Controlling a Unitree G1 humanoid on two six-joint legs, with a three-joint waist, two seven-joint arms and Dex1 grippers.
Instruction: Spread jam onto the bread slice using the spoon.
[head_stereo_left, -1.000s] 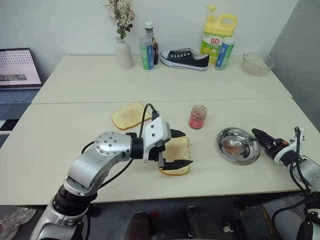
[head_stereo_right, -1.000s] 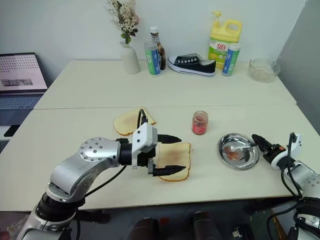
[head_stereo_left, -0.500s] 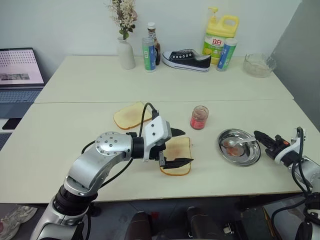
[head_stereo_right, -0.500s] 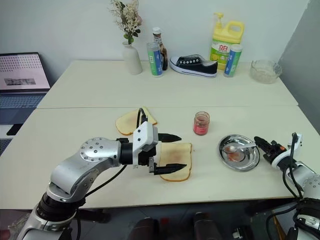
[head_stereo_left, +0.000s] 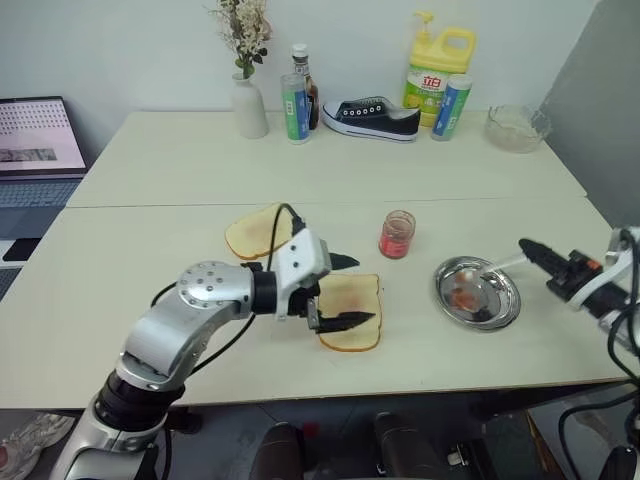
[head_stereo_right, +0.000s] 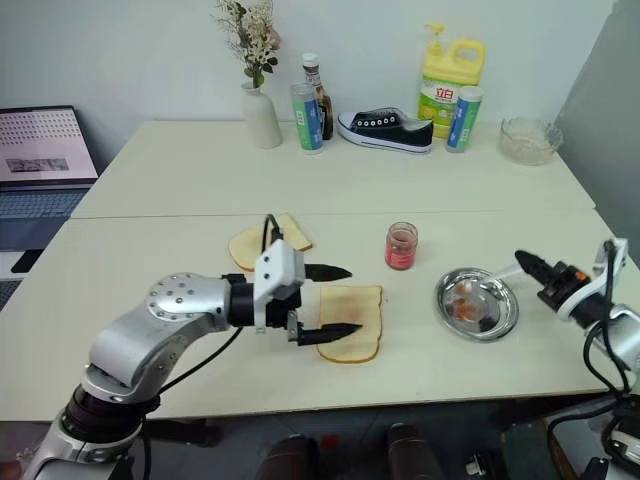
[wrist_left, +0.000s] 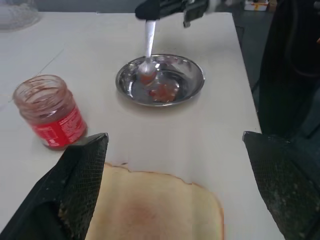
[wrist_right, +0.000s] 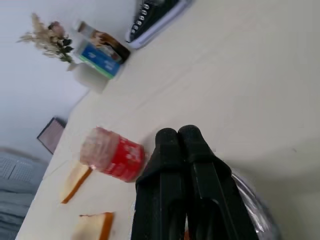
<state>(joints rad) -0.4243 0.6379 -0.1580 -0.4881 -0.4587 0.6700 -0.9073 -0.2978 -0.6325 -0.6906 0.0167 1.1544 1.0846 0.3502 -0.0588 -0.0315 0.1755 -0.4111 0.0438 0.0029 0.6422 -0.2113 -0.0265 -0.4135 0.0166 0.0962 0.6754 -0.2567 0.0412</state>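
**Spoon pinched by the right gripper over the steel dish; bread slice framed by the open left gripper**

Nearest the front edge of the cream table (head_stereo_left: 150, 250) lies the pale bread slice with a golden crust and a faint pinkish-red smear at its centre (head_stereo_left: 350, 308). The left gripper (head_stereo_left: 348, 291) sits at its left side with its two black fingers spread wide, one along the near edge of the slice and one along the far edge, clasping nothing.

Toward the right edge of the table stands the round shiny steel dish (head_stereo_left: 503, 305), streaked with red. The right gripper (head_stereo_left: 529, 249) has its black fingers clenched on the thin handle of the small silver spoon (wrist_left: 148, 51); the spoon slants down so its bowl, carrying some red, hangs over the dish.

Further in, between slice and dish, stands the small clear glass jar of glossy red jam (head_stereo_left: 397, 234), lid off. Left of it lies a plainer tan slice of toast (head_stereo_left: 252, 233).

Along the far edge stand a white vase of dried flowers (head_stereo_left: 248, 106), a black sneaker (head_stereo_left: 375, 117), a yellow detergent jug (head_stereo_left: 436, 65) and a clear glass bowl (head_stereo_left: 516, 127).
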